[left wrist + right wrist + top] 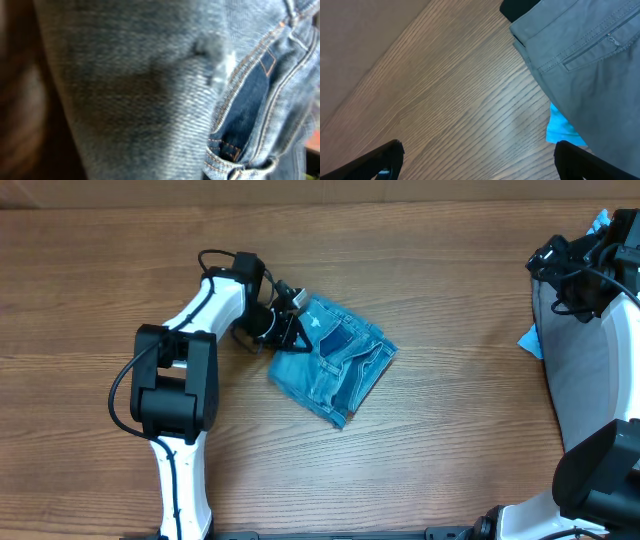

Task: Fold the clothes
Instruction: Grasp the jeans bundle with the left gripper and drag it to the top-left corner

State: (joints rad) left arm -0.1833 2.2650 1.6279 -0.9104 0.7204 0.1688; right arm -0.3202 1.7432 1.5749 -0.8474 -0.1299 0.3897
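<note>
One folded jeans bundle, probably soft but thick, suits an edge grip; left gripper jaws' state cannot be told, right gripper jaws open.

Left arm: my links were white, joints black, with a looped black cable. Right fingers were black.

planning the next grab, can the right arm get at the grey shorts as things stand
Probably yes. The right gripper hangs open over the table beside the grey shorts, and nothing lies between them.
</note>
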